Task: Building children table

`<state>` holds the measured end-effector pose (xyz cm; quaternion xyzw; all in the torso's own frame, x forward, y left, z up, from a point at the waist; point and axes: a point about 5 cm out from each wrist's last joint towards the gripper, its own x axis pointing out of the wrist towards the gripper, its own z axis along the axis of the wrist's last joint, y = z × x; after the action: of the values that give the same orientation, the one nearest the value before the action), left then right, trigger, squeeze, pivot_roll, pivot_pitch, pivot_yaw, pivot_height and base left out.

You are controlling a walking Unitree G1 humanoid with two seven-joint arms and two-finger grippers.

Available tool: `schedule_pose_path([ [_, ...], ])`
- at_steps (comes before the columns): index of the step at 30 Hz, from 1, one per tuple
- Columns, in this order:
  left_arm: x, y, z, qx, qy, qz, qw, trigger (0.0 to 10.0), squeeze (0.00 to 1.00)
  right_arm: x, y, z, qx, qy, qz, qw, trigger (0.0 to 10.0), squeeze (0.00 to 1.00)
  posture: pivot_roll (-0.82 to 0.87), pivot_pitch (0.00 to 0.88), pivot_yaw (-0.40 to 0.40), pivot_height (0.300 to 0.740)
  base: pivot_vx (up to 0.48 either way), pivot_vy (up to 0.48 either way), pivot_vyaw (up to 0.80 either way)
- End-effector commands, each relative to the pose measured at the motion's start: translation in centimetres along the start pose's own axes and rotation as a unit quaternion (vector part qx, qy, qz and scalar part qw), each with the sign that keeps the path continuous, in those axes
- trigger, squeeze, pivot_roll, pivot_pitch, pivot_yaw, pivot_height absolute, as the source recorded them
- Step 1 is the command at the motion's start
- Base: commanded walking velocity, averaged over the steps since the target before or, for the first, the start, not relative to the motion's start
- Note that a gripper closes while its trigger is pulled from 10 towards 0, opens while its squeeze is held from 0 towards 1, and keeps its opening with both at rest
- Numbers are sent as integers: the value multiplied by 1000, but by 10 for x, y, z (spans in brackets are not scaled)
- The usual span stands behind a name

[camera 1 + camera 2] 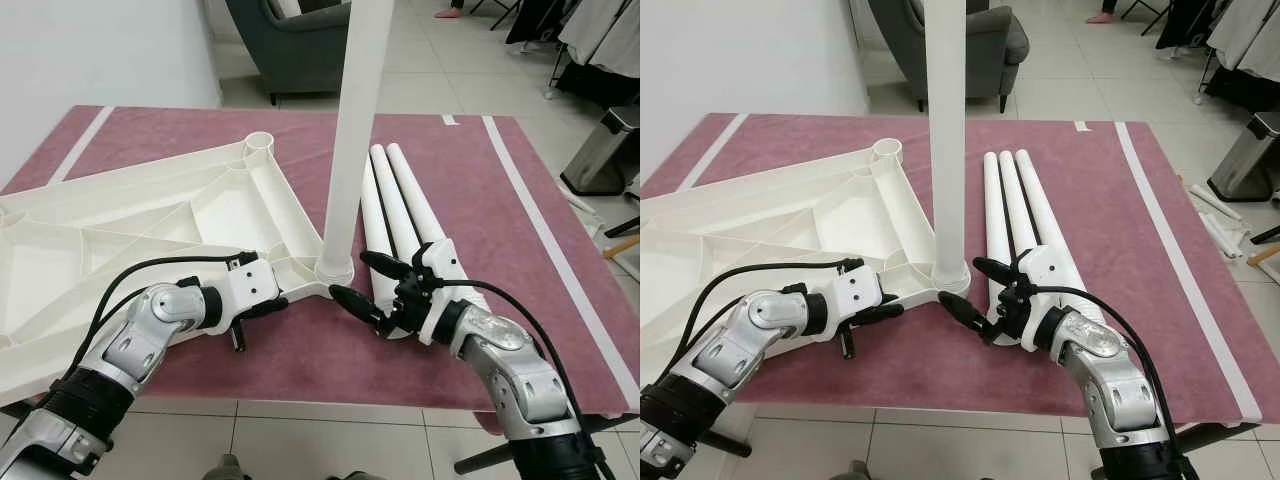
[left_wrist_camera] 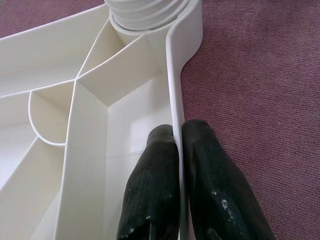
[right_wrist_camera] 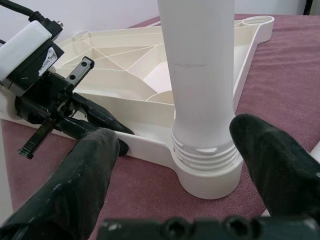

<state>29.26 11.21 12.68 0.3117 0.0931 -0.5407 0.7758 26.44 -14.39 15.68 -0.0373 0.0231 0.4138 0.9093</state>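
pinching the thin side wall of the upturned white tabletop between my left fingers, one pad sits inside the frame and the other outside, closed on the plastic rim just beside the corner socket. the tabletop lies underside up on the maroon rug, a pale cream moulded shell crossed by raised ribs that form triangular cells, with a curved rib near the socket and a second round socket at the corner farther from me. a long white leg stands upright in the corner socket, smooth and tubular, and a few rings of its thread show above the socket's collar. my right gripper is at the base of that leg, its fingers spread wide, one on each side of the threaded base and not touching it. three more white legs lie side by side on the rug just beyond the socket, on my right-hand side of the standing leg, touching one another along their length, and my right wrist lies over their near ends. past the far edge of the rug, well away from the socket, stands a dark grey armchair, and off to the right is a metal bin on the tiled floor.
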Motion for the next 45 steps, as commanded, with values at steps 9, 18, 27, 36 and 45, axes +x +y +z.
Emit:
schedule_pose_path([
  [9,-20,-3,-9,20,15,-54,998,0,0,5,9,2,5,-1,24,1000,10000,0,57,130,35,740,0,0,0],
  [18,-41,1,0,90,18,-91,992,0,0,9,18,-2,11,6,41,999,10000,0,59,128,26,740,0,0,0],
  [27,-43,8,-5,116,43,-71,990,10000,0,13,27,-7,17,11,54,998,10000,0,59,123,20,740,0,0,0],
  [36,-35,7,-4,78,13,-17,997,10000,1000,12,39,-13,20,11,40,999,10000,0,52,119,13,740,0,0,0],
  [45,-42,-3,18,45,-81,4,996,10000,0,7,37,-8,23,-11,-8,1000,10000,0,48,107,16,740,0,0,0],
])
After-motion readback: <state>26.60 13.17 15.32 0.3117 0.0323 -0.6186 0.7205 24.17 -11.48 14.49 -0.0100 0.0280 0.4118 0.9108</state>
